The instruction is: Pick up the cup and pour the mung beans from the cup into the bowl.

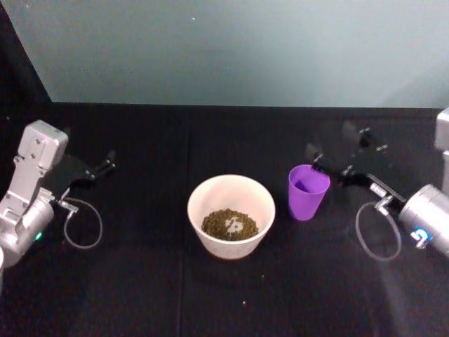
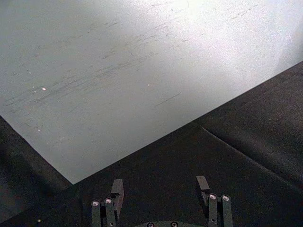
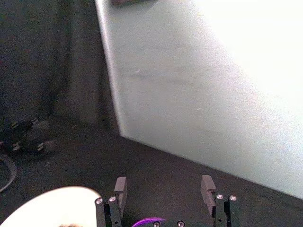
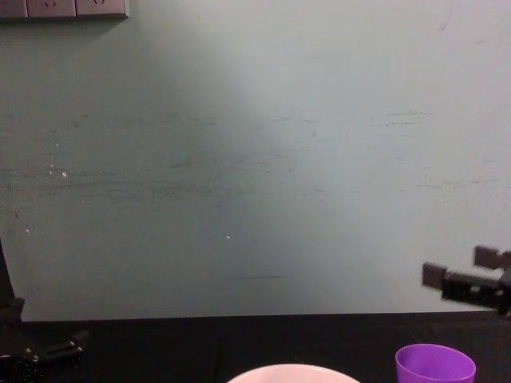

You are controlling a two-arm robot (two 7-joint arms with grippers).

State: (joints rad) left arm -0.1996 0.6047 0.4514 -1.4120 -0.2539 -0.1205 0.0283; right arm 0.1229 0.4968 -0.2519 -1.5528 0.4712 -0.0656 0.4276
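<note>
Head view: beans (image 1: pixel 230 225) already sit in the bowl (image 1: pixel 231 191) at centre, and the cup (image 1: pixel 308 192) stands upright just right of it, looking empty, so the pour seems done. Right gripper (image 1: pixel 330 163) is wide open, holding nothing, just behind and right of the cup; left gripper (image 1: pixel 90 170) is parked far left. Wrist views: left gripper open over bare cloth, right gripper's fingers (image 3: pixel 120 187) spread above the cup rim with nothing between them. Chest view: cup at lower right, right gripper above it.

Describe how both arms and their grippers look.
Both arms are silver-grey metal with thin looped cables at the wrists. The left gripper and right gripper are black with two slim fingers fastened by silver screws. A blue light marks the right arm.

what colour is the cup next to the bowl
Bright purple; the cup shows best in the head view, right of the bowl.
</note>
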